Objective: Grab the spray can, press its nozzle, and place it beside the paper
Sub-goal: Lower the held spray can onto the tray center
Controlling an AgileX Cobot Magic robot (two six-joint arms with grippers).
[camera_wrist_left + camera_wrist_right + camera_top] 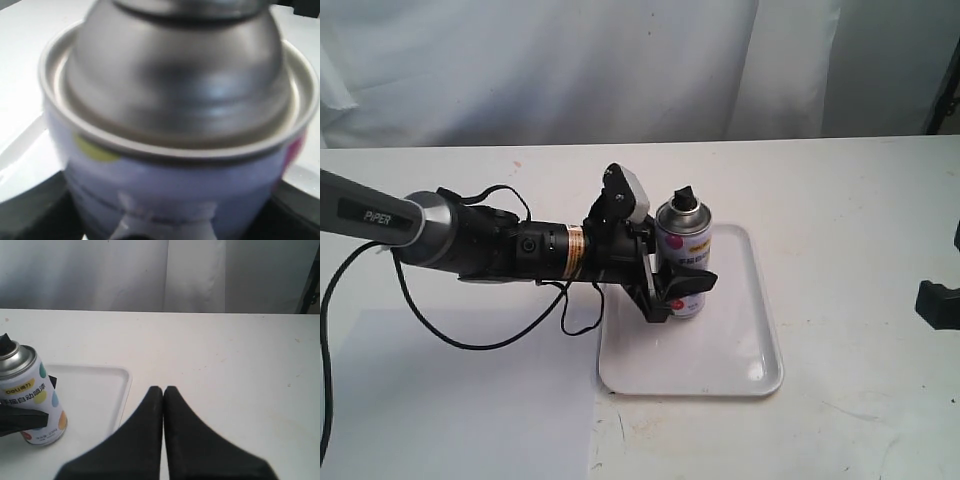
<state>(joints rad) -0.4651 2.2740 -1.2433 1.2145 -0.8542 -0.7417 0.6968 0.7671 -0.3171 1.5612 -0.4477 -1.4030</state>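
The left gripper point(678, 288) clasped the lower body of the small white spray can with coloured dots point(682, 240), which stood upright on the glossy white rimmed tray point(720, 372). Lifting it, pressing the black plastic nozzle point(686, 197) and placing it beside the large pale bluish paper point(450, 400) seemed not yet done. The right wrist view showed the right gripper point(163, 390), its fingers pressed together and holding nothing.

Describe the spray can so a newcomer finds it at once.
On the white table lies a glossy tray. On it stands the spray can, between the fingers of the left gripper. It alone has coloured dots, a silver dome and a black nozzle.
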